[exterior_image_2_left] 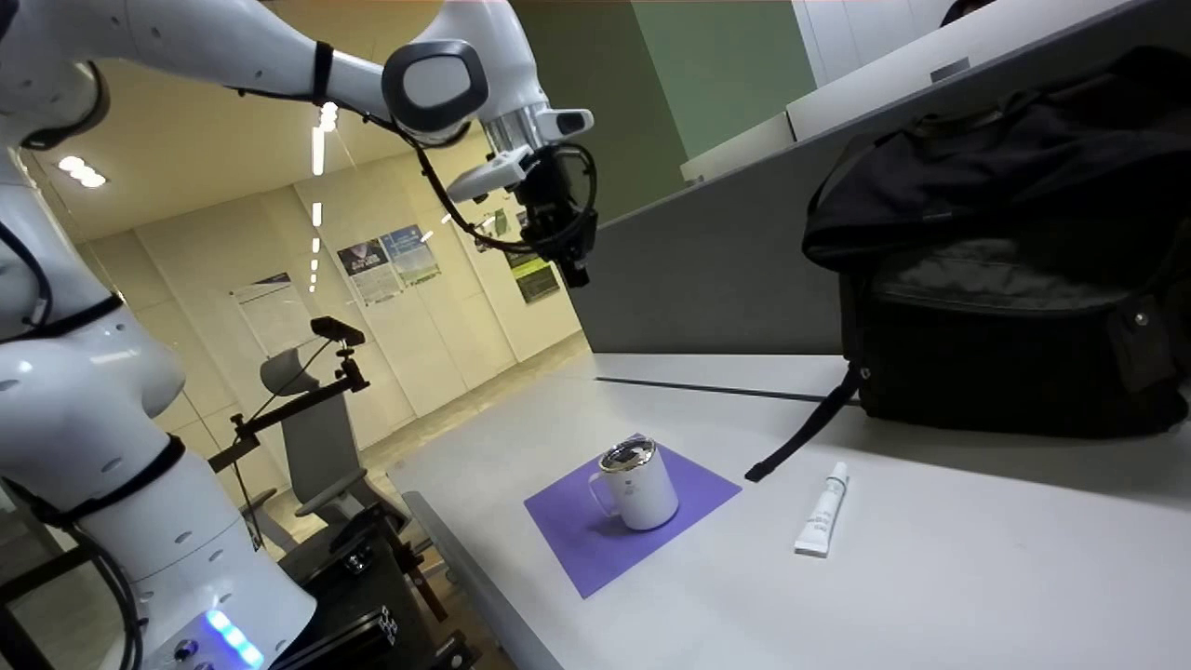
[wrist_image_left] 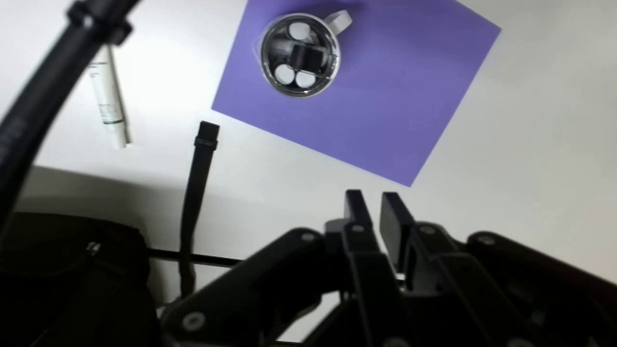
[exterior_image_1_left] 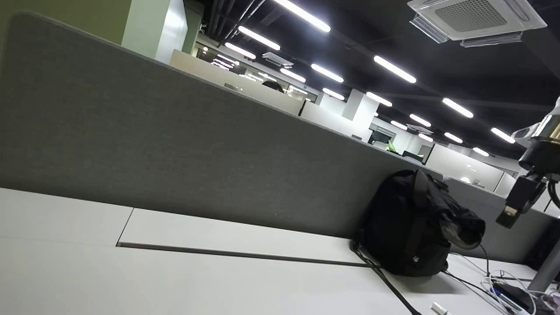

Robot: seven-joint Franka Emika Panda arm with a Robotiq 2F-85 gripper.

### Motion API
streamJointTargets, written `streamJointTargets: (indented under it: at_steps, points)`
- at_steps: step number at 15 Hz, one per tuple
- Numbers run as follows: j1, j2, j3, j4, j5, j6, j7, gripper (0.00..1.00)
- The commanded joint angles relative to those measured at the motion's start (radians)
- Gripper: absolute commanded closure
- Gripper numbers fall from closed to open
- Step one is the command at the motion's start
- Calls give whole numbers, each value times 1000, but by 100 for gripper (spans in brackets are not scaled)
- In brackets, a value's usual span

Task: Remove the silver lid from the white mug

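Arm bent, grpr abv tbl

White tabletop, purple sheet lying flat, white tube, black backpack, its strap trailing out

The mug is white, with small grey marks too tiny to read and a white handle; its lid shines silver in an exterior view and, in the wrist view, shows dark grey and black with white round patches. The sheet is plain purple, the bench white. White, too, is the tube, crossed by a dark green line. The backpack and the jaws are black, the partition is dark grey, and the white arm wears black bands and a glowing blue light strip.
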State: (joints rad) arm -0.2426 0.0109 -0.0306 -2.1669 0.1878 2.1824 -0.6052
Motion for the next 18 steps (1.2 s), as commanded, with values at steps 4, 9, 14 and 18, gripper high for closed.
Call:
streamJointTargets:
  at_steps: [4,9,14,18]
  points:
    - [75,-21,-49,43,-236,-12,240,32]
    - [89,-16,-59,52,-228,-45,227,2]
    - [93,-10,-66,54,-218,-69,220,0]
    - [94,-16,-67,31,-225,-43,209,0]
